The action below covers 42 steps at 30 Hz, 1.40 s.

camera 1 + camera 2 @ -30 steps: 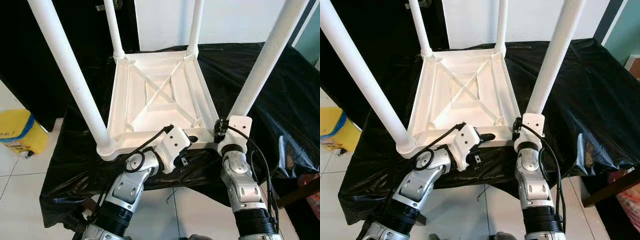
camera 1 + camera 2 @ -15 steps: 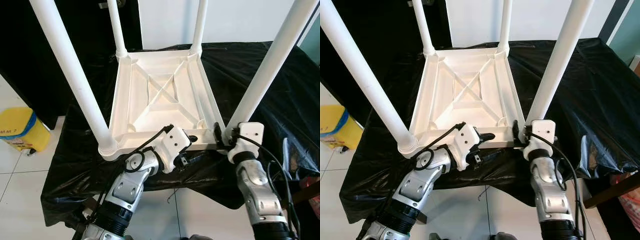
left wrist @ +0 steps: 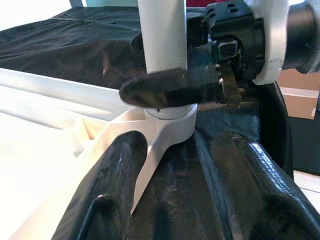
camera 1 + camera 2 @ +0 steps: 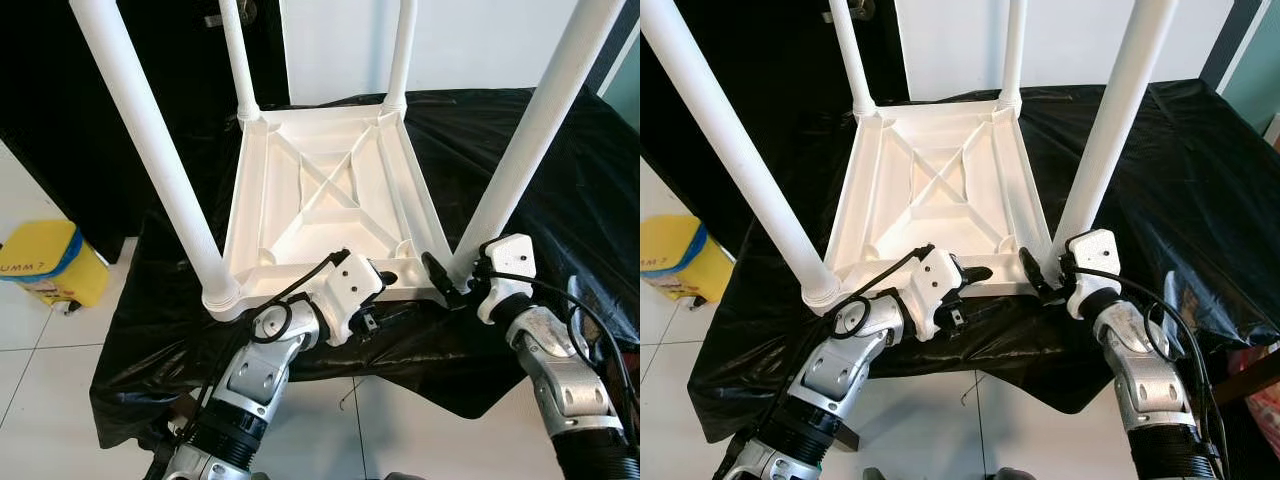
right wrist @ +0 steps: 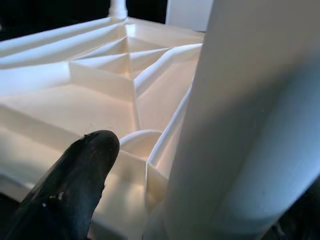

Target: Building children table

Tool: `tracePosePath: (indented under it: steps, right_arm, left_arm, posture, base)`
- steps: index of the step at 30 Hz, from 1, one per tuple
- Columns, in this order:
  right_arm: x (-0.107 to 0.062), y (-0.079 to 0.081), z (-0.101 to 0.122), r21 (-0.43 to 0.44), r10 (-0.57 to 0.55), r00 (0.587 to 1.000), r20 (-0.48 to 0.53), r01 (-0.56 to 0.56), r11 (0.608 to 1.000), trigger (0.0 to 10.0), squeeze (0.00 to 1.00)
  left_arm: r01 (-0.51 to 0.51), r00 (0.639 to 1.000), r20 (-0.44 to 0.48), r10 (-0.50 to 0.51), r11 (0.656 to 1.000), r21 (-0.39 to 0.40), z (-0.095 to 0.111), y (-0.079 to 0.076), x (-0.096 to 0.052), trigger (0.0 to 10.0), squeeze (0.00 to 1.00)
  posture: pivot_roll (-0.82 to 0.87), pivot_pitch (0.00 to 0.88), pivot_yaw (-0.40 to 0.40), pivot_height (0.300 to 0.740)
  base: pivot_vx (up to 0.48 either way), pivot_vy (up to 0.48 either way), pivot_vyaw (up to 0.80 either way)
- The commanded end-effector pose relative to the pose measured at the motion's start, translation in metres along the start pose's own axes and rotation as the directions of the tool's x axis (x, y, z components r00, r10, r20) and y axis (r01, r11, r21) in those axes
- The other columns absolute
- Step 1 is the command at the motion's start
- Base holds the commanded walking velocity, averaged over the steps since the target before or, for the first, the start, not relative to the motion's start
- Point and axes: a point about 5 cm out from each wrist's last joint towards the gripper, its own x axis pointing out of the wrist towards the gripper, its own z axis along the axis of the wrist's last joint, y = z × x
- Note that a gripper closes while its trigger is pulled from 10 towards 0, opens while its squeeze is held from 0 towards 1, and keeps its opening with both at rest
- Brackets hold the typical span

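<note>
A white plastic children's table lies upside down on a black-covered surface, its legs pointing up. My left gripper is at the table's near rim, open, with one finger inside the rim and the other outside over the cloth; the left wrist view shows those fingers either side of the rim. My right gripper is at the base of the near right leg, open around it. One of its fingers crosses the front of the leg just above the socket, and the other is hidden behind the leg.
The black cloth drapes over the surface's front edge above a white tiled floor. A yellow container stands on the floor at the left. The near left leg rises steeply beside my left arm. A white wall panel is behind the table.
My right forearm has swung out to the right while its gripper stays at the near right leg's base. The left arm has not moved. The camera has shifted slightly.
</note>
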Motion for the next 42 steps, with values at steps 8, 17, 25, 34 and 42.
tracePosePath:
  steps: [8, 17, 25, 34, 42]
  right_arm:
    - [0.003, 0.002, -0.009, -0.008, 0.084, 0.995, -0.048, -0.085, 0.996, 0.0, 0.00]
    - [0.000, -0.002, -0.015, 0.017, 0.085, 0.994, -0.073, -0.084, 0.996, 0.0, 0.00]
    - [0.003, -0.002, -0.012, 0.065, 0.017, 0.999, -0.051, -0.013, 0.998, 10.0, 0.00]
    - [0.008, 0.006, -0.013, 0.100, -0.124, 0.991, -0.052, 0.129, 0.987, 10.0, 0.00]
    - [0.008, 0.013, -0.013, 0.138, -0.278, 0.959, -0.063, 0.284, 0.949, 10.0, 0.00]
  left_arm:
    - [-0.070, 0.998, -0.005, 0.070, 0.998, 0.010, -0.001, 0.003, 0.001, 10.0, 0.00]
    - [-0.075, 0.997, -0.005, 0.075, 0.997, 0.011, 0.000, 0.004, 0.000, 10.0, 0.00]
    - [-0.075, 0.997, -0.007, 0.075, 0.997, 0.011, -0.001, 0.004, 0.000, 10.0, 0.00]
    - [-0.079, 0.997, -0.007, 0.079, 0.997, 0.009, -0.001, 0.004, -0.001, 10.0, 0.00]
    - [-0.082, 0.997, -0.009, 0.082, 0.997, 0.007, -0.002, 0.003, -0.002, 10.0, 0.00]
  posture:
    - [-0.22, 0.043, 0.012, 0.740]
    - [-0.22, 0.047, 0.015, 0.740]
    - [-0.22, 0.052, 0.013, 0.740]
    - [-0.22, 0.060, 0.010, 0.740]
    - [-0.21, 0.065, 0.007, 0.740]
  base:
    - [0.000, 0.000, 0.00]
    - [0.000, 0.000, 0.00]
    - [0.000, 0.000, 0.00]
    - [0.000, 0.000, 0.00]
    - [0.000, 0.000, 0.00]
